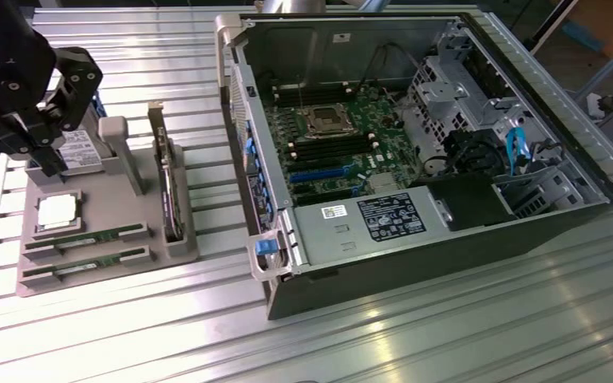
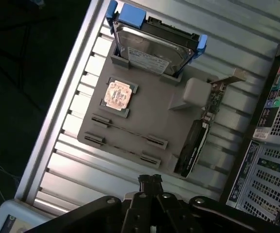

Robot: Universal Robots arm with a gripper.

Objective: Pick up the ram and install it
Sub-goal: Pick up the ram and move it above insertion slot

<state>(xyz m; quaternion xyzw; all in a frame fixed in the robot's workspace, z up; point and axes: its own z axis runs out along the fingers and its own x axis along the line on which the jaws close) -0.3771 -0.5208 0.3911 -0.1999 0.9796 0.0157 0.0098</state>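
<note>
Two green ram sticks lie in holders at the front of a grey parts tray. In the wrist view one ram stick shows edge-on as a thin line between two holders. My black gripper hangs above the tray's back end, by the upright hard drive, well apart from the sticks. Its fingers are shut together with nothing between them. The open computer case with its green motherboard lies to the exterior view's right of the tray.
On the tray also sit a square silver processor and an upright expansion card. The hard drive has blue rails. The ribbed metal table ends just beyond the tray on the exterior view's left.
</note>
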